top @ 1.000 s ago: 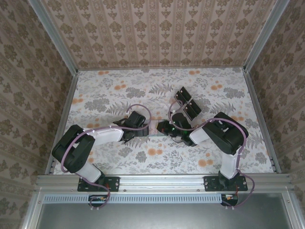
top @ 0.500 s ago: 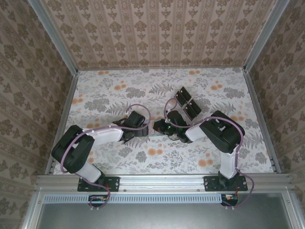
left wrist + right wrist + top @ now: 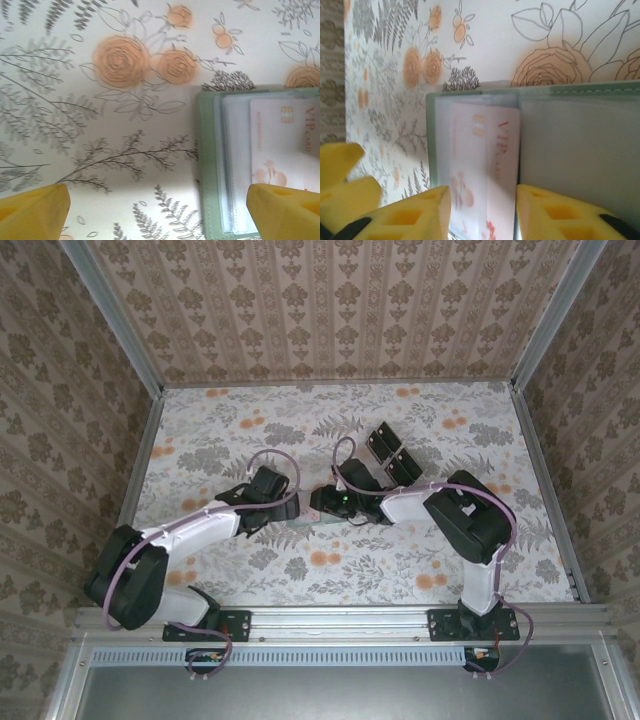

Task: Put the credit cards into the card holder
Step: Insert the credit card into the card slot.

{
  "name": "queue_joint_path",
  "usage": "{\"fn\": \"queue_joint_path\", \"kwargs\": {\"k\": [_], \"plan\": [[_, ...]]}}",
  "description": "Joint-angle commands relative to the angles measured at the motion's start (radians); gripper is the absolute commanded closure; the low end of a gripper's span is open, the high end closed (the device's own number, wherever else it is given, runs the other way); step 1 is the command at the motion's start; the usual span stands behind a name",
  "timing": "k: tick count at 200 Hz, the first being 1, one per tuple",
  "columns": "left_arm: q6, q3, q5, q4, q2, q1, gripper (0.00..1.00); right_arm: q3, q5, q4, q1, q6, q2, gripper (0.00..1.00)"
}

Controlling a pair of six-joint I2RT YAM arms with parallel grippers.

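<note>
Two blocky yellow fingertips of the left gripper (image 3: 160, 215) stand wide apart at 7 and 5 o'clock of its wrist view, holding nothing. The right gripper (image 3: 482, 215) has its jaws partly parted, its yellow pads with square cut-outs flanking a credit card (image 3: 485, 160); whether they touch it I cannot tell. That card is a thin, flat, pinkish-white rectangle with red "VIP" lettering and a gold chip. It lies tucked in a clear pocket of the card holder (image 3: 575, 145), a flat, dull-green, stitched sleeve lying open at the middle of the flower-printed table (image 3: 400, 580). Farther off, at 1 o'clock from the holder, sit black blocks (image 3: 393, 455).
</note>
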Motion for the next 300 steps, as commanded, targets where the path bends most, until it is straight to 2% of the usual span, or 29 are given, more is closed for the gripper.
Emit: {"fn": "queue_joint_path", "kwargs": {"k": [1,20,56,66,86,136,231,300], "plan": [[0.004,-0.024,-0.028,-0.055,-0.036,0.031,0.00,0.046,0.002,-0.202,0.004,-0.102,-0.052,0.56],[0.010,-0.047,-0.034,-0.056,-0.046,0.054,0.00,0.087,0.002,-0.275,0.004,-0.154,-0.073,0.53],[0.024,-0.056,-0.034,-0.066,-0.020,0.083,0.00,0.159,0.046,-0.409,0.004,-0.231,-0.091,0.55],[0.026,-0.048,-0.040,-0.071,-0.007,0.085,0.00,0.184,0.071,-0.455,0.004,-0.251,-0.086,0.59],[0.036,-0.031,-0.047,-0.074,0.027,0.088,0.00,0.237,0.116,-0.544,0.004,-0.288,-0.062,0.75],[0.054,0.006,-0.047,-0.057,0.108,0.090,0.00,0.296,0.140,-0.585,0.004,-0.325,0.009,0.90],[0.068,0.032,-0.029,-0.017,0.194,0.090,0.00,0.352,0.142,-0.602,0.006,-0.333,0.095,0.91],[0.070,0.026,-0.011,0.013,0.222,0.090,0.00,0.394,0.093,-0.585,0.026,-0.310,0.145,0.92]]}}
